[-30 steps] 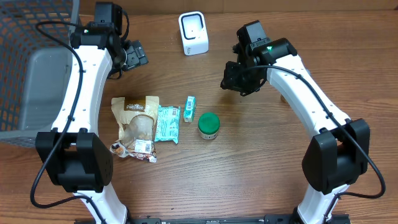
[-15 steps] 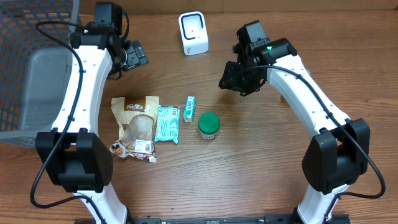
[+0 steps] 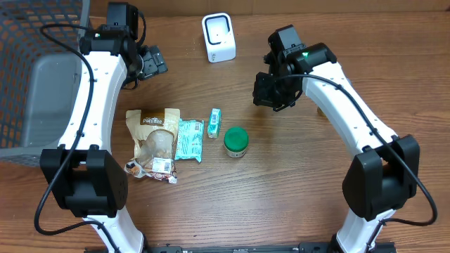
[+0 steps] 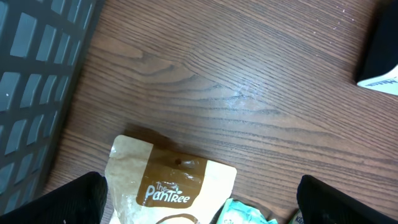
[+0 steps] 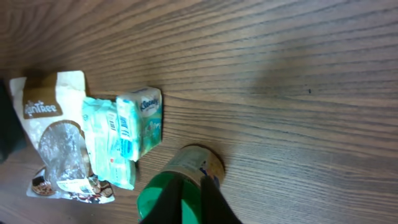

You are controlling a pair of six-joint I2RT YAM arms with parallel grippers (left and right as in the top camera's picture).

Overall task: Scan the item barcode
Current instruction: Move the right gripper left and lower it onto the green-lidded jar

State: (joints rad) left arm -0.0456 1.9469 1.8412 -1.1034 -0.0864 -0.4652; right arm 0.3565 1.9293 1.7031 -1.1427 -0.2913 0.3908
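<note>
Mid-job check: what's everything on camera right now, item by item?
scanner: one, white, upright at the far middle of the table
basket: one, grey mesh, at the far left edge
pouch: one, brown with a clear window, lying flat, leftmost in the row of items
tissue pack: one, teal, just right of the pouch
Kleenex pack: one, small, white and green, right of the teal pack
jar: one, green lid, right end of the row
table: one, brown wood grain
left gripper: one, black, open, empty, above the pouch
right gripper: one, black, shut, empty, above the jar
</note>
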